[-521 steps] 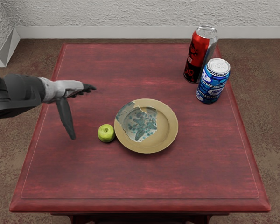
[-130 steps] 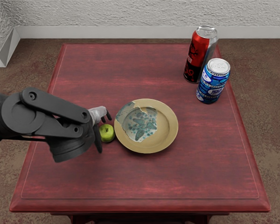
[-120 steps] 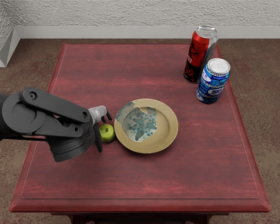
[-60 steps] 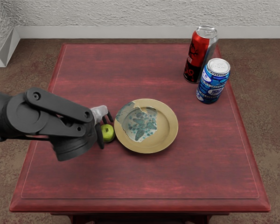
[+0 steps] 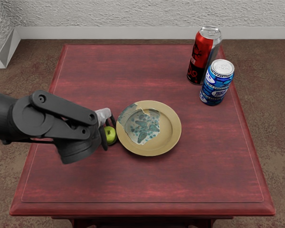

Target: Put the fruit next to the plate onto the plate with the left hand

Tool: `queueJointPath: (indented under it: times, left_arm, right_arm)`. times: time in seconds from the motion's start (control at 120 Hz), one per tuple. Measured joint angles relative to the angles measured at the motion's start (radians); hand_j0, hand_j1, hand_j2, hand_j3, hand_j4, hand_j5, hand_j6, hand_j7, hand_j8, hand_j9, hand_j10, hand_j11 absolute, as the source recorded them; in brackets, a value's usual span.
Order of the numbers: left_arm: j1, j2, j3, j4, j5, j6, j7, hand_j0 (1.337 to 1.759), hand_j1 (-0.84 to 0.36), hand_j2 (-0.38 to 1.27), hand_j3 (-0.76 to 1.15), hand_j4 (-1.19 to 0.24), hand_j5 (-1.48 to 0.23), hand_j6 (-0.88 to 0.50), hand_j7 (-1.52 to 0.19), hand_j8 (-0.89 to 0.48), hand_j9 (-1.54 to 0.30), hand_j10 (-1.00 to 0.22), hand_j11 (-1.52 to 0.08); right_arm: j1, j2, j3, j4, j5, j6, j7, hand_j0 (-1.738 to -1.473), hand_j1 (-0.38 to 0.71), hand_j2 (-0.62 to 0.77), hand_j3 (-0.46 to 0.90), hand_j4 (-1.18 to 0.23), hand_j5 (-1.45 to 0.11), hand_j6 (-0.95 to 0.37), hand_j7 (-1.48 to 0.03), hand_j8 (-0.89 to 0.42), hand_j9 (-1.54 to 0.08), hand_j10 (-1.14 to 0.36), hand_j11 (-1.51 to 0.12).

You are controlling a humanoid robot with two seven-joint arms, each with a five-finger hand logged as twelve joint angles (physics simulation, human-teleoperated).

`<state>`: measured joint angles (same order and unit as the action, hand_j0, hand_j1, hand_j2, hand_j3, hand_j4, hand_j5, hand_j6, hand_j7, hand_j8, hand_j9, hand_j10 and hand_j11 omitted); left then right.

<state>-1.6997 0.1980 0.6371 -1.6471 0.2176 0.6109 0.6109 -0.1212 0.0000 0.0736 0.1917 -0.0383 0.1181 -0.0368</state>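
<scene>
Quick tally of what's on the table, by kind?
Drink cans: 2, a red metal can and a blue metal can
Plates: 1, the round tan plate
Fruit: 1, the small green apple
Total: 4

Red wooden table (image 5: 147,71) carried four items. Tan plate (image 5: 173,126) with a blue-green pattern sat near centre; green apple (image 5: 111,134) lay just beside its left rim. Red can (image 5: 203,54) and blue can (image 5: 216,81) stood upright, just beside each other, near the far right corner.

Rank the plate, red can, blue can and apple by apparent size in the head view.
1. plate
2. red can, longer than the blue one though farther back
3. blue can
4. green apple, partly covered by the left hand
</scene>
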Motion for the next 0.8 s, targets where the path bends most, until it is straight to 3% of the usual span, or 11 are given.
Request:
queueJointPath:
  times: [0.583, 0.8]
  left_arm:
    - [0.022, -0.011, -0.002, 0.031, -0.007, 0.0, 0.0, 1.658, -0.26, 0.1, 0.0, -0.51, -0.66, -0.51, -0.66, -0.51, -0.66, -0.51, -0.66]
    - [0.022, -0.011, -0.003, 0.032, -0.009, -0.002, 0.001, 1.654, -0.29, 0.15, 0.0, -0.57, -0.78, -0.44, -0.77, -0.5, -0.77, -0.57, -0.77]
  right_arm:
    - [0.0, 0.0, 0.0, 0.0, 0.0, 0.0, 0.0, -1.658, -0.33, 0.0, 0.0, -0.02, -0.02, -0.02, -0.02, -0.02, -0.02, -0.02, -0.02]
    - [0.0, 0.0, 0.0, 0.0, 0.0, 0.0, 0.0, -1.658, -0.33, 0.0, 0.0, -0.02, -0.02, -0.02, -0.02, -0.02, -0.02, -0.02, -0.02]
